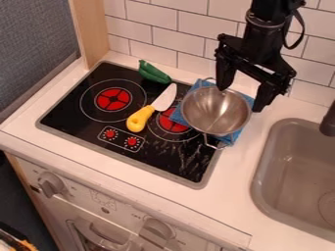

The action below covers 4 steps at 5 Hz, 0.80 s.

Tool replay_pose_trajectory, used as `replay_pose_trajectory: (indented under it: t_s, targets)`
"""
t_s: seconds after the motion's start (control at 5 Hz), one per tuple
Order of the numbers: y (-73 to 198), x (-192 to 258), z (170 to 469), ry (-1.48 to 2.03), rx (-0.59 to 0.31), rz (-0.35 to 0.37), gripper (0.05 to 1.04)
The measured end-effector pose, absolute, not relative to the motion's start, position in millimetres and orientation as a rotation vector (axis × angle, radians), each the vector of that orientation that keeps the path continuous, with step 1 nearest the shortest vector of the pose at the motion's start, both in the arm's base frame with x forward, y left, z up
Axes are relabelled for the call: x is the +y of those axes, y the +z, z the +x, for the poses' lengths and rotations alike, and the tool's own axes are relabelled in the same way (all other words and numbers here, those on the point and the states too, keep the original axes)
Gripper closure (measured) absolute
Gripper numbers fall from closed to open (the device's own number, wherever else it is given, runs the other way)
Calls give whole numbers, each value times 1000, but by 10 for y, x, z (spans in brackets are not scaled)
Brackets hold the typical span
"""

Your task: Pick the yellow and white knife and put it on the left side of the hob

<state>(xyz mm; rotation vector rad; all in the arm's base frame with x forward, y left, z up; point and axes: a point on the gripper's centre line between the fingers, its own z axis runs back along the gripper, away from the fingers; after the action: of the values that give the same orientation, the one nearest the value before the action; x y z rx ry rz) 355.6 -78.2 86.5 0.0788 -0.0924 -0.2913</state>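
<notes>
Knife (140, 119) lay flat on the hob (75, 117), around its middle: yellow handle toward the front, between the two burners, white blade slanting toward the back right and overlapping the right burner's ring. Nothing pinned it down, so the handle looked like the easy part to grab.

Left burner (113, 99) sat on the hob's left side, nothing on it, so likely the drop spot. Green vegetable (154, 72) was at the hob's back edge, behind the knife tip; probably just set aside, though the blade might nudge it if lifted carelessly.

Metal pot (216, 112) stood over the hob's right edge, upright, on a blue cloth (196, 88) that was half on the hob, half on the counter. Cloth maybe a mat under the pot; the pot hid much of it.

Gripper (243, 98) hung above the hob's back right corner, over the pot's far side, jaws spread wide, nothing held. Contact with the rim: couldn't tell. Pick not done; the next move called for going left, clear of the pot, with the jaws lined up across the handle.

Sink (281, 164) was right of the hob, no part in this job.
</notes>
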Motion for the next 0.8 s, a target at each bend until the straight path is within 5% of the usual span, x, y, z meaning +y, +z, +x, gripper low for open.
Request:
replay_pose_trajectory:
  t_s: [0.2,0.8]
  targets:
    - [737,-772,3517,-295,-54,83,83]
    - [684,372,3029,-166,-19,118,83]
